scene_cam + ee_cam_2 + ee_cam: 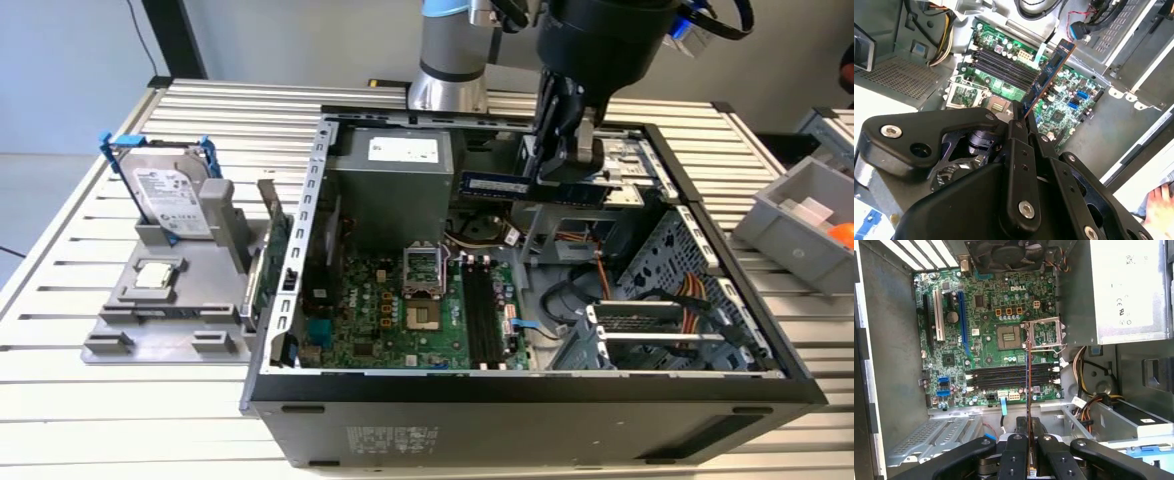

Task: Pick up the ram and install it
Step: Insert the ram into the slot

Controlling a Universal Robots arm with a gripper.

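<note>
The ram [497,185] is a thin blue-green circuit-board stick, held level in the air over the back of the open computer case [534,385]. My gripper [558,182] is shut on about the middle of it. In the second wrist view the ram [1049,75] juts out from the gripper [1021,119] above the motherboard. The first wrist view shows the ram [1028,385] edge-on between the closed fingers [1015,456], crossing above the long black memory slots [1004,377]. Those slots [483,320] lie lower down in the case, apart from the stick.
A silver hard drive with blue rails [167,195] stands on a grey stand at the exterior view's left. A green expansion card [276,265] leans beside the case wall. The power supply [387,180], cables [674,300] and a grey bin [801,215] are nearby. A person's hand [1160,205] shows.
</note>
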